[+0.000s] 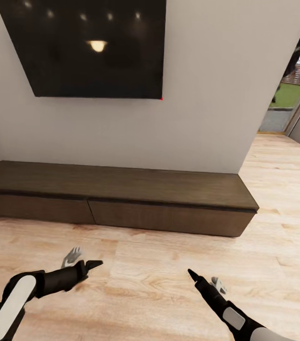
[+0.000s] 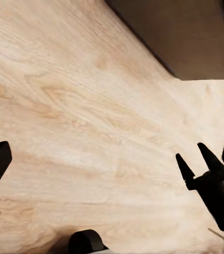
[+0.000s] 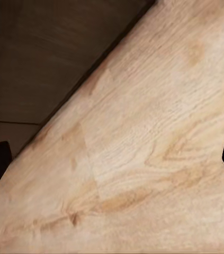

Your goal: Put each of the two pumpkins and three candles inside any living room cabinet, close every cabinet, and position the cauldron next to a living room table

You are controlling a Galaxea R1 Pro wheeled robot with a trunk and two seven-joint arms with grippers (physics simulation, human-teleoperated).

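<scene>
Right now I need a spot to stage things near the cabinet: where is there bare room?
The cabinet top is bare from end to end under the TV. The floor strip between its closed drawer fronts and the left gripper and right gripper is bare too, as is the floor past its right end. Nothing looks crowded.

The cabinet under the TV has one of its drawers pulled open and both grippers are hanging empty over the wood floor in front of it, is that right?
Not quite. In the head view the cabinet has both drawer fronts flush and closed; none is pulled open. The rest holds: the left gripper and the right gripper hang empty over the wood floor in front of it, below the TV.
</scene>
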